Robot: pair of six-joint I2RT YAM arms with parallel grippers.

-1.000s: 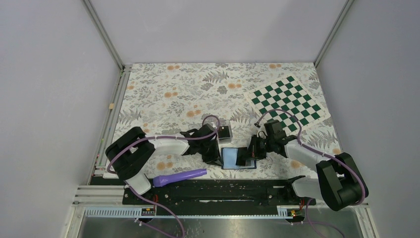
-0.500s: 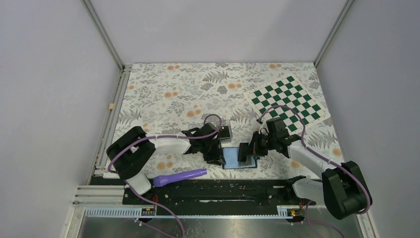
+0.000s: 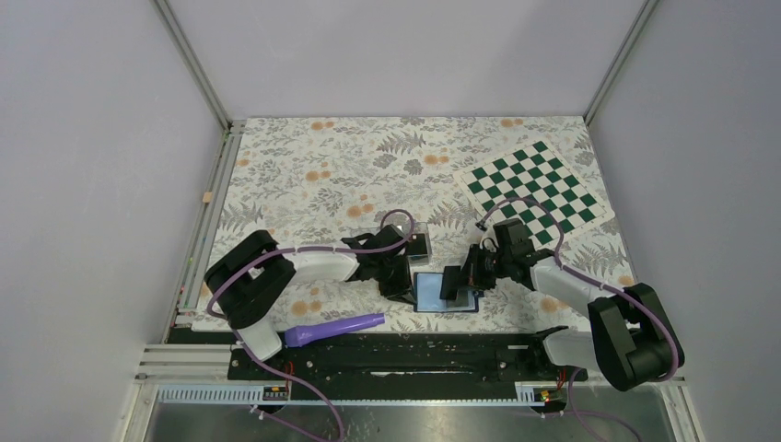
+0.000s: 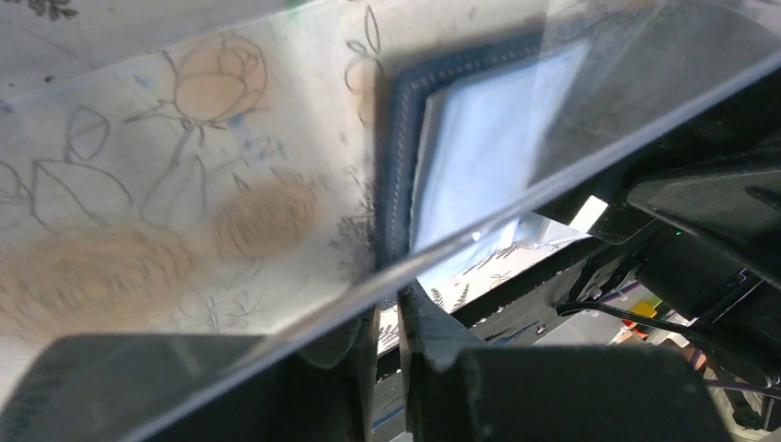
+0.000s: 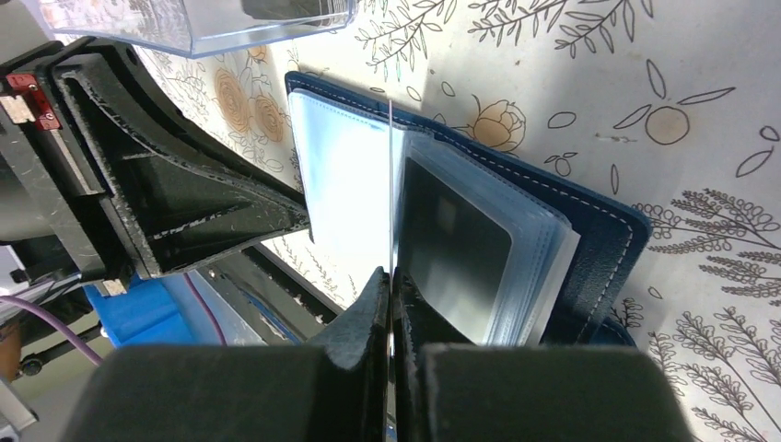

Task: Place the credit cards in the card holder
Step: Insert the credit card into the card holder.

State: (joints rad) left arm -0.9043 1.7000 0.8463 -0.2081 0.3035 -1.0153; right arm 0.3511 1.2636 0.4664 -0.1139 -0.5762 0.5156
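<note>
Shifted slightly away from the table's near edge since a second ago, my right gripper [image 5: 391, 276] pinches a card [image 5: 390, 184] edge-on among the clear sleeves of the navy, white-stitched holder [image 5: 603, 244] lying open on the floral cloth [image 5: 700, 92], while my left gripper's [image 4: 391, 313] grip I cannot tell.

The floral-patterned table [image 3: 322, 175] is viewed from high above its near edge, facing down. The open navy blue fold-over wallet [image 3: 433, 293], shared by all views, is seen closely from opposite sides by both wrist cameras.
</note>
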